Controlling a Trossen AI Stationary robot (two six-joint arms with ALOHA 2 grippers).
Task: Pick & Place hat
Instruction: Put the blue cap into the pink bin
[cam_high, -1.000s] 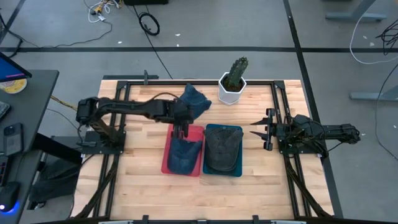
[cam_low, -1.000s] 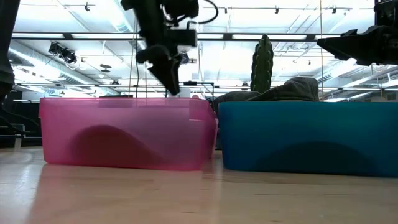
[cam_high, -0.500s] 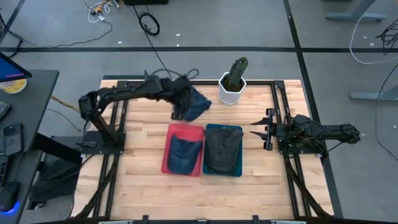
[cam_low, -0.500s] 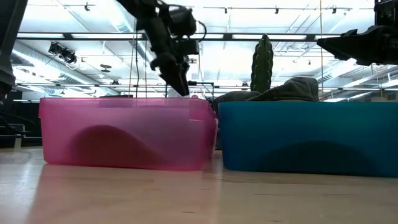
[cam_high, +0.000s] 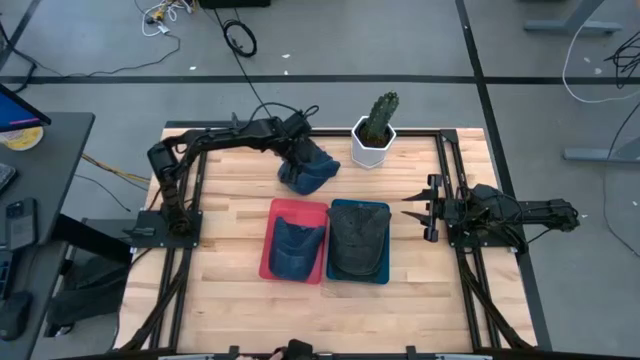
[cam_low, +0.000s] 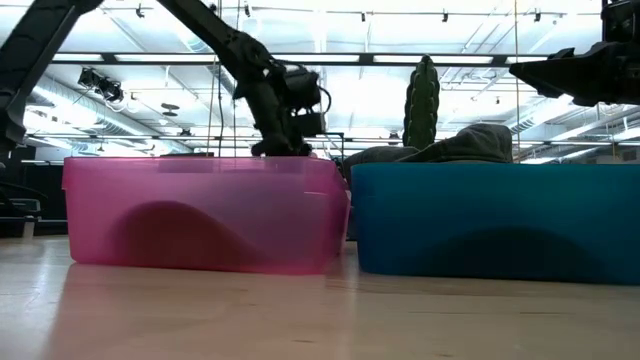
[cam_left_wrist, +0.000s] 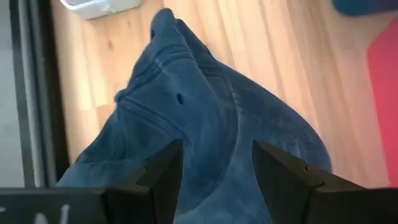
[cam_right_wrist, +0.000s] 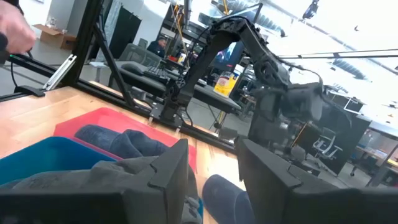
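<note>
A loose blue hat (cam_high: 312, 168) lies on the wooden table near the far edge, next to the cactus pot. My left gripper (cam_high: 298, 148) is open and low over it; in the left wrist view the hat (cam_left_wrist: 205, 106) fills the space between and ahead of the fingers. A second blue hat (cam_high: 295, 245) lies in the red bin (cam_high: 268, 262). A dark grey hat (cam_high: 358, 238) lies in the teal bin (cam_high: 334, 272). My right gripper (cam_high: 408, 206) is open and empty at the table's right, clear of both bins. My left gripper comes at the loose blue hat from above, slanting from the table's left. Its open fingers (cam_left_wrist: 163, 177) stand on either side of the hat's crown (cam_left_wrist: 211, 149). I cannot tell whether they touch the cloth.
A cactus in a white pot (cam_high: 376, 130) stands at the far edge, just right of the loose hat. The two bins sit side by side at mid table. Bare wood lies at the near side and far left. A black frame rail (cam_high: 200, 132) runs along the table's edges.
My left gripper has left the space above the red bin, gone toward the table's far edge and come down over the loose blue hat. The hats and bins have stayed where they were.
</note>
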